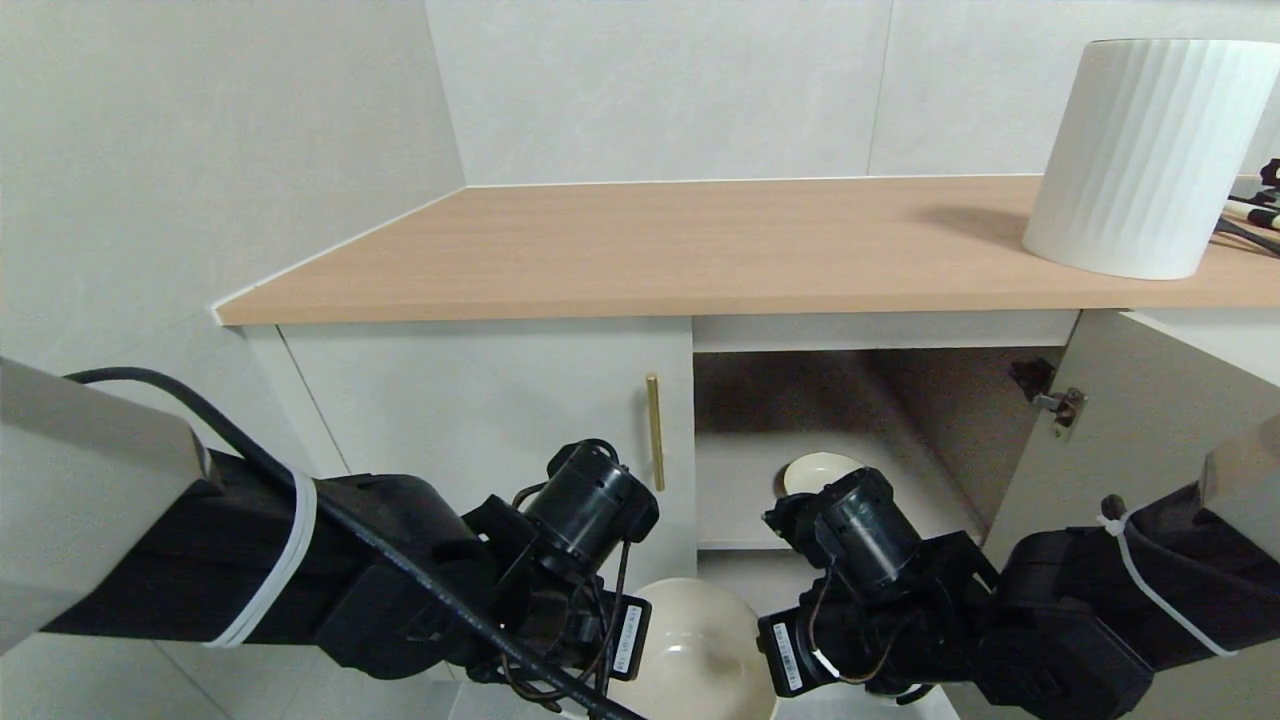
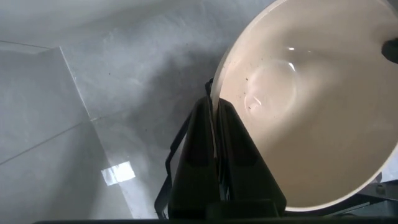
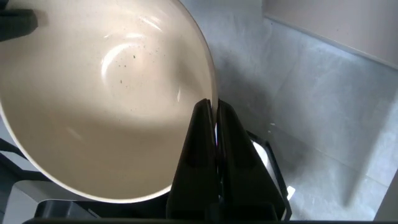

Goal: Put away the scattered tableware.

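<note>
A large cream bowl hangs low in front of the cabinet, between my two arms. My left gripper is shut on its rim at one side, one finger inside the bowl and one outside. At the opposite side my right gripper pinches the rim of the same bowl in the same way. The bowl's inside has a few dark specks. A smaller cream dish sits on the shelf inside the open cabinet, just beyond my right wrist.
The cabinet's left door, with a gold handle, is closed; the right door stands open. A white ribbed container and dark utensils rest on the wooden counter. Grey floor tiles lie below.
</note>
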Controlling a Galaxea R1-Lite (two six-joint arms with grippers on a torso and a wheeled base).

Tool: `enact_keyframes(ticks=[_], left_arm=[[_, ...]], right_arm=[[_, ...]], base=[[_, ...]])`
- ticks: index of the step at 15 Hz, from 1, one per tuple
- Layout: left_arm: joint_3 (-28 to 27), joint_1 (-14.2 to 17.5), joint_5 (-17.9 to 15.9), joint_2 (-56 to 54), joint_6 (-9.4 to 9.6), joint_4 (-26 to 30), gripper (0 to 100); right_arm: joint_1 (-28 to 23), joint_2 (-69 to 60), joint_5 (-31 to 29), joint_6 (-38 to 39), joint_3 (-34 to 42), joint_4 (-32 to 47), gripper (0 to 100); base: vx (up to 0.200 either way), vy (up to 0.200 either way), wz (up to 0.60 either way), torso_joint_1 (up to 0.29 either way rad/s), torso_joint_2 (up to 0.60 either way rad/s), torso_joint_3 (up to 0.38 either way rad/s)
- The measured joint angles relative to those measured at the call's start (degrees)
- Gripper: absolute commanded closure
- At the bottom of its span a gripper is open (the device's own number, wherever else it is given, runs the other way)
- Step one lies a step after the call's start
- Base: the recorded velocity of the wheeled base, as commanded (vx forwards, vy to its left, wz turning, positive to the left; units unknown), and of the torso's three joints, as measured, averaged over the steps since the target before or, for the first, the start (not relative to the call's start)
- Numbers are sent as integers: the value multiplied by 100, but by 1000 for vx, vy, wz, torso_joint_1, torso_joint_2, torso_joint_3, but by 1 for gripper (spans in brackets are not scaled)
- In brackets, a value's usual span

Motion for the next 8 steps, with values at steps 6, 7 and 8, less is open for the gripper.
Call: enact_keyframes(ticks=[6,7,8], left_arm=[[-4,6,27,-26,-11,34,0],[-4,4,22,-26,-37,33,0],[-13,4,22,-23,-59,22,0]], right_arm=[[-6,2,-113,-7,6,44,100],[-6,0,-115,-9,4,33,100],[0,0,-113,-13,4,34,100]], base=[[0,0,0,0,0,0],[0,0,0,0,0,0],[0,0,0,0,0,0]])
